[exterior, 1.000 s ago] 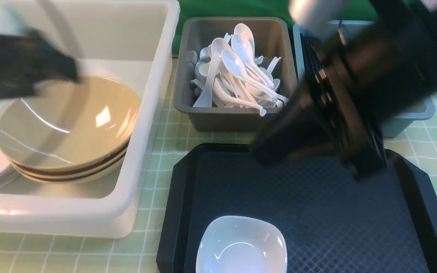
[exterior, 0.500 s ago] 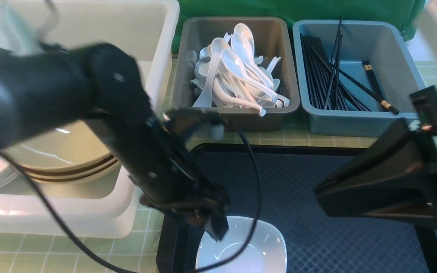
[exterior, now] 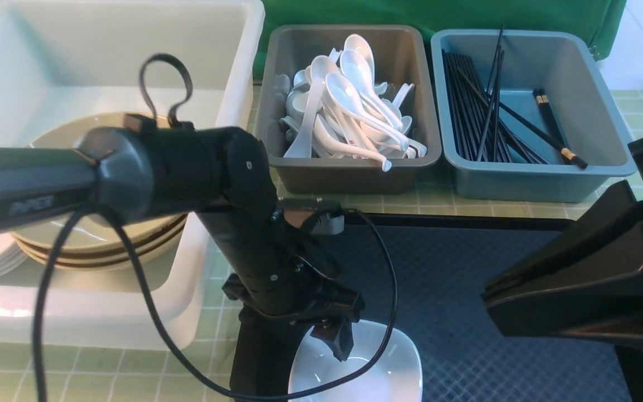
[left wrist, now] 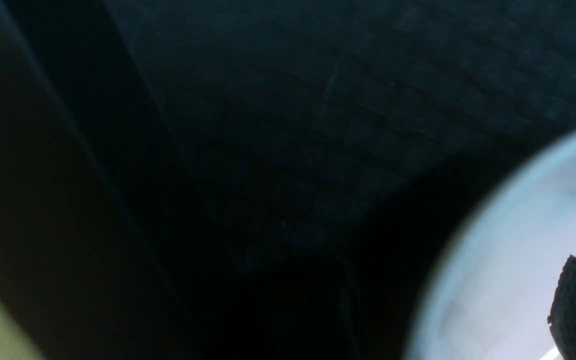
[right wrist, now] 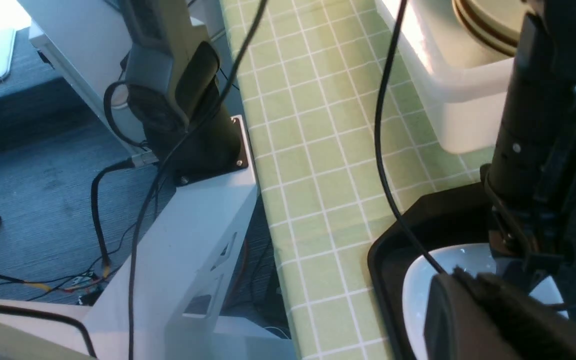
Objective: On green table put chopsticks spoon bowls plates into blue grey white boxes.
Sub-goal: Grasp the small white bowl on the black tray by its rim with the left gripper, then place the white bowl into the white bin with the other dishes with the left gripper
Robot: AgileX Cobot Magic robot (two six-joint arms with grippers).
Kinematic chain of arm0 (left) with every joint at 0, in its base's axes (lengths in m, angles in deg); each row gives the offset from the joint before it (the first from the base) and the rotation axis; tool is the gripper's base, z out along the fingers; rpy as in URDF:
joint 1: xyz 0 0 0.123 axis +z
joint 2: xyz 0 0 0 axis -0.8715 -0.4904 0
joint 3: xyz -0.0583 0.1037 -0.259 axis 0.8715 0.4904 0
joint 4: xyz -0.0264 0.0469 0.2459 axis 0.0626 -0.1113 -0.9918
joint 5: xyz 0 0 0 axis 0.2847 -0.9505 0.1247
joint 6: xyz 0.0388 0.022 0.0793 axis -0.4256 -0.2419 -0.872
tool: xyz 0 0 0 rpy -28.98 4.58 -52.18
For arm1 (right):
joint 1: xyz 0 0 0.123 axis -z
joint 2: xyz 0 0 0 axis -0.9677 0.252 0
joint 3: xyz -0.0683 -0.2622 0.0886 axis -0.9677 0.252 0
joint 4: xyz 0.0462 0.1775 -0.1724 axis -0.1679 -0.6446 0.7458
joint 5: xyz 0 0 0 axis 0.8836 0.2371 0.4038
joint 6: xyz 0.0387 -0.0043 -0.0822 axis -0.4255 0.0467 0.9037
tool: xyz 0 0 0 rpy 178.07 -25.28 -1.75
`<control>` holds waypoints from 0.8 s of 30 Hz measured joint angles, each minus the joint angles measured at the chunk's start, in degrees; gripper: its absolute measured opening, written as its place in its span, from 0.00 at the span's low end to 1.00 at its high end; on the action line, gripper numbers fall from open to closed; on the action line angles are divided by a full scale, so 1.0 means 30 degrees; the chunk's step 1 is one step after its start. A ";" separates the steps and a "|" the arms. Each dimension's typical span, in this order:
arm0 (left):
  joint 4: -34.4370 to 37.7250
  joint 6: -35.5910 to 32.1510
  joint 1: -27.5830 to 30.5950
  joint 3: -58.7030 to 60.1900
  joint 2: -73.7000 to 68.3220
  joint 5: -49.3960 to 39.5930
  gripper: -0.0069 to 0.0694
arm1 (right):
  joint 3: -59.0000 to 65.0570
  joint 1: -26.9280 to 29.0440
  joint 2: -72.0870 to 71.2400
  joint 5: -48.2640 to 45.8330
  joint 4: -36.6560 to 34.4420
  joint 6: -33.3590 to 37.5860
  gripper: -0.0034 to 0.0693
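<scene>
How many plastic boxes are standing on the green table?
3: a large white plastic box at the left, a grey plastic box in the middle, a blue plastic box at the right.

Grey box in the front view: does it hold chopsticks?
No, the grey box holds white spoons; the chopsticks lie in the blue box.

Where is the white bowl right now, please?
In the front view the white bowl sits at the near edge of the tray, toward its left side, under the left gripper, right of the white box.

White bowl (exterior: pixel 397 365) upright on black tray (exterior: pixel 466 279), spoons (exterior: pixel 349 111) in grey box (exterior: pixel 349 180)
</scene>
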 joint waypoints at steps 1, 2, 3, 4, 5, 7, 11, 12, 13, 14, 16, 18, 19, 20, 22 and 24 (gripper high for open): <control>0.0165 -0.0062 0.0000 0.0000 -0.0199 0.0044 0.75 | 0.0000 0.0000 0.0000 0.0000 0.0000 -0.0016 0.11; 0.0400 -0.0119 0.0000 -0.0020 -0.0418 0.0024 0.74 | 0.0000 0.0000 0.0000 0.0000 0.0000 -0.0044 0.11; 0.0840 -0.0813 0.0000 -0.0075 -0.0504 0.0051 0.71 | 0.0000 0.0000 0.0000 0.0000 0.0017 -0.0060 0.11; 0.0914 -0.0912 0.0000 -0.0092 -0.0564 0.0051 0.70 | 0.0000 0.0000 0.0000 0.0000 0.0019 -0.0060 0.11; 0.1313 -0.1649 0.0000 -0.0096 -0.0680 0.0008 0.65 | 0.0000 0.0000 0.0000 0.0000 0.0018 -0.0060 0.11; 0.1747 -0.2423 0.0000 -0.0096 -0.0770 -0.0042 0.54 | 0.0000 0.0000 0.0017 -0.0013 0.0018 -0.0060 0.11; 0.2288 -0.3176 0.0241 -0.0096 -0.0708 -0.0179 0.21 | 0.0000 0.0000 0.0017 -0.0013 0.0018 0.0047 0.11; 0.2539 -0.3356 0.0410 -0.0096 -0.0595 -0.0329 0.17 | 0.0000 0.0000 0.0017 -0.0013 0.0018 0.0094 0.11; 0.2829 -0.3575 0.0622 -0.0096 -0.0492 -0.0527 0.14 | 0.0000 0.0000 0.0017 -0.0013 0.0018 0.0203 0.11; 0.3263 -0.3924 0.0960 -0.0163 -0.0248 -0.0851 0.11 | 0.0000 0.0000 0.0017 -0.0013 0.0018 0.0365 0.11; 0.4052 -0.4784 0.1990 -0.0428 0.0543 -0.1737 0.11 | 0.0000 0.0000 0.0017 0.0078 0.0018 0.1088 0.11; 0.5031 -0.5516 0.3001 -0.0695 0.1444 -0.2504 0.11 | 0.0000 0.0000 0.0017 0.0424 0.0018 0.1480 0.11; 0.5510 -0.5807 0.3759 -0.0849 0.2064 -0.2938 0.11 | 0.0000 0.0000 0.0017 0.0870 0.0018 0.1652 0.11; 0.5695 -0.5933 0.4090 -0.0902 0.2325 -0.3126 0.11 | 0.0000 0.0000 0.0017 0.1195 0.0018 0.1696 0.11; 0.7289 -0.6284 0.6247 -0.0924 0.3615 -0.4473 0.11 | 0.0000 0.0000 0.0038 0.2865 -0.0025 0.1698 0.11; 0.7604 -0.6626 0.8327 -0.1050 0.4941 -0.5341 0.11 | 0.0000 0.0000 0.0131 0.4124 -0.0075 0.1698 0.11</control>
